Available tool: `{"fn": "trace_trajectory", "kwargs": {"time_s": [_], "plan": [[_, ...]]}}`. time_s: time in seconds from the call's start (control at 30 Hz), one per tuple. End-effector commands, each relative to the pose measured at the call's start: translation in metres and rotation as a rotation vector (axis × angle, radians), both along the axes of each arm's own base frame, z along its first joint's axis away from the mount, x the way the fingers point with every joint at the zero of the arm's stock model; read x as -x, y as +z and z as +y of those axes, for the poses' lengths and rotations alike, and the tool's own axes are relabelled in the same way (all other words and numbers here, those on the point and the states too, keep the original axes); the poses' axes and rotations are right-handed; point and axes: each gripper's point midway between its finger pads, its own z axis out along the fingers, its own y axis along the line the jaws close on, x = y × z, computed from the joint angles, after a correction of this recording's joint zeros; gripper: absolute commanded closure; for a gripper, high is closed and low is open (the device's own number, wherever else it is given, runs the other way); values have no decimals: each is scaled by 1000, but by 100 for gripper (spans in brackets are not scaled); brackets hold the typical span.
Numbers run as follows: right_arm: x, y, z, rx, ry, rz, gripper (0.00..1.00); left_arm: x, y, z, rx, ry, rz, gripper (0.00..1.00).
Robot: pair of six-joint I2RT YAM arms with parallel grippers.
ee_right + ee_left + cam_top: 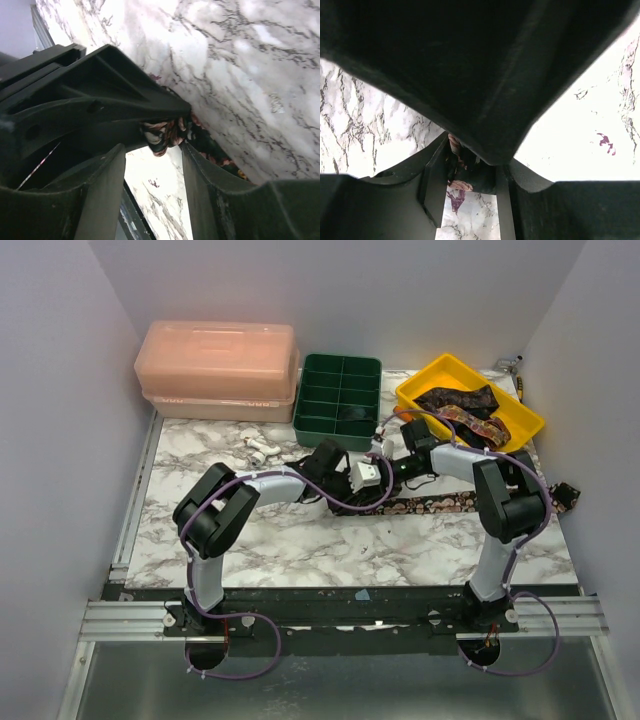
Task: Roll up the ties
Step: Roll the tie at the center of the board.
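Observation:
One dark floral tie (470,502) lies stretched along the marble table, from the middle out to the right edge. Both grippers meet at its left end. My left gripper (385,490) is opening around the bunched end of this tie, which shows between its fingers in the left wrist view (462,167). My right gripper (395,472) stands open right against it, its fingers on either side of the same bunched end (165,132). A second tie (465,405) lies crumpled in the yellow bin (520,425).
A green compartment tray (338,398) stands at the back middle, with a pink lidded box (218,370) to its left. Small white plastic pieces (262,448) lie in front of the box. Grey walls close in both sides.

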Motion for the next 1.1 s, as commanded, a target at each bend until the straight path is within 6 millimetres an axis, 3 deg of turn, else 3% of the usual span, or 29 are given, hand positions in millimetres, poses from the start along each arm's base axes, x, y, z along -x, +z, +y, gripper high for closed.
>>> {"fn": "trace_trajectory", "kwargs": {"time_s": [0.0, 0.2, 0.4, 0.47, 0.57, 0.73, 0.83, 0.93, 1.07], "plan": [[-3, -15, 4, -10, -15, 33, 50, 26, -35, 24, -129, -1, 130, 63], [5, -22, 3, -6, -3, 58, 66, 27, -35, 23, -122, 0, 141, 61], [8, -26, 1, -2, -1, 84, 99, 28, -33, 20, -103, -3, 145, 58], [10, -29, -4, 13, -1, 95, 99, 27, -33, 19, -97, -3, 138, 57], [10, -39, -15, 68, -24, 114, 99, 23, -27, 17, -65, 7, 133, 45], [10, -60, -28, 174, -47, 145, 99, 9, 17, 6, 146, 11, 15, 32], [10, -71, -33, 218, -53, 169, 100, 5, 33, 4, 220, 5, -63, 29], [9, -80, -39, 268, -56, 175, 99, 4, 37, 1, 260, -10, -106, 25], [9, -86, -42, 294, -50, 189, 99, 1, 28, -3, 272, -16, -114, 22]]}}
